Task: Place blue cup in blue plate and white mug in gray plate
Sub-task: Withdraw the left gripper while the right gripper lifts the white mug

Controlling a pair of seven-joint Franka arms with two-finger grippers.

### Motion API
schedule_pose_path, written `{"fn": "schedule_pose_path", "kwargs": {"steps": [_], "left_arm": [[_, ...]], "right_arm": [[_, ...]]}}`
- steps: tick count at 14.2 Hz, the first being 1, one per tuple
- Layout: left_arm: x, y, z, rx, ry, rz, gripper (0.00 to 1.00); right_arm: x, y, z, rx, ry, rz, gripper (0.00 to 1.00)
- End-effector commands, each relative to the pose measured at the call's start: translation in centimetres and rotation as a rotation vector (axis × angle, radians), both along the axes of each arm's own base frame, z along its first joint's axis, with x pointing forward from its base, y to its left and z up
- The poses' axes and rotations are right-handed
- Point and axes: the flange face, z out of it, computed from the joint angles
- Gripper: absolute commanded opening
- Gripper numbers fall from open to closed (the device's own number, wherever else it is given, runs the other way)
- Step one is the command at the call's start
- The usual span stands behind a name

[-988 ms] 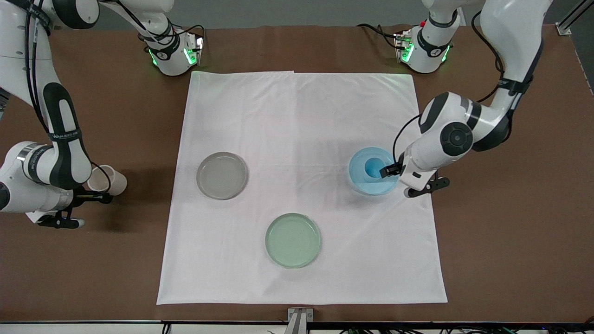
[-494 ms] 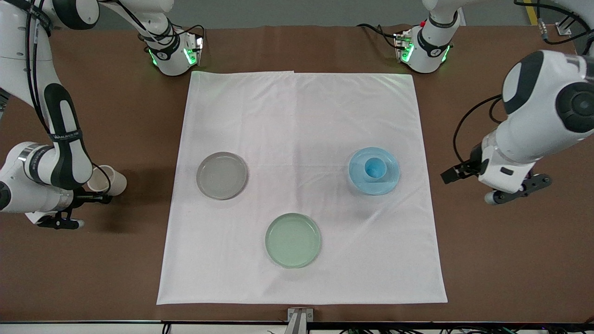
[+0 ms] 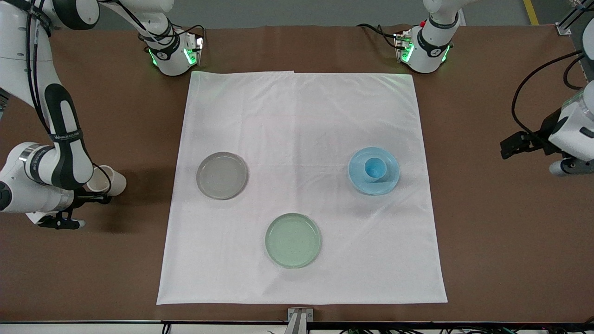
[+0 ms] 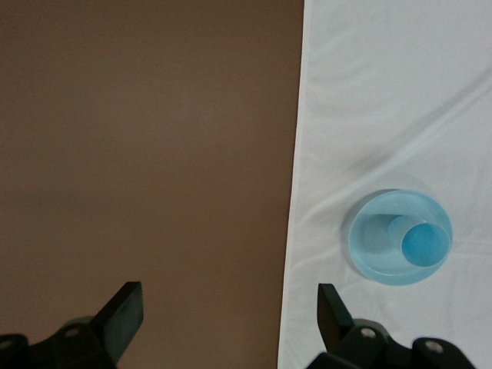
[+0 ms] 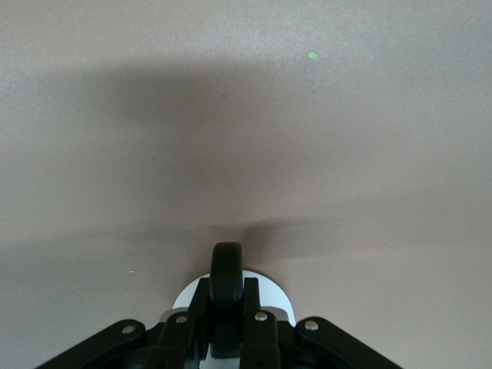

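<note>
The blue cup (image 3: 374, 168) stands upright in the blue plate (image 3: 389, 178) on the white cloth; both also show in the left wrist view, the cup (image 4: 424, 244) in the plate (image 4: 369, 250). My left gripper (image 3: 566, 165) is open and empty (image 4: 228, 319) over the bare brown table at the left arm's end. My right gripper (image 3: 100, 198) is shut on the wall of the white mug (image 3: 111, 182) and holds it tilted over the brown table at the right arm's end. The gray plate (image 3: 222, 175) lies empty on the cloth.
A pale green plate (image 3: 293, 240) lies on the cloth nearer to the front camera than the other plates. The white cloth (image 3: 301, 116) covers the table's middle, with brown table (image 3: 501, 232) at both ends.
My left gripper has drawn away from the blue plate, out over the brown table at the left arm's end. The blue cup stays in the plate. The right arm has not moved.
</note>
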Motion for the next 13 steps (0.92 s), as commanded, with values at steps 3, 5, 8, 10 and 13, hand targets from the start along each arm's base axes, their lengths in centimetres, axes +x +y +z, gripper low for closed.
{"fn": "schedule_pose_path", "kwargs": {"steps": [3,5,8,10,13], "left_arm": [[-4.6,1.4,3.7,-0.030,0.066,-0.036,1.00],[-5.1,1.8,3.7,-0.057,0.071,-0.026,1.00],[-5.7,1.6,4.0,-0.076,0.057,-0.006,1.00],[-5.4,1.2,4.0,-0.076,0.042,-0.013,1.00],[-5.3,0.7,4.0,-0.076,0.040,-0.023,1.00]], "right_arm": [[0.7,2.0,3.9,0.030,-0.040,0.207,0.00],[0.6,4.4,6.8,0.069,-0.009,0.360,0.00],[0.0,10.6,12.0,0.111,0.022,0.559,0.00],[-0.5,15.8,14.1,0.128,0.030,0.695,0.00],[-2.1,24.5,15.0,0.141,0.042,0.876,0.00]]}}
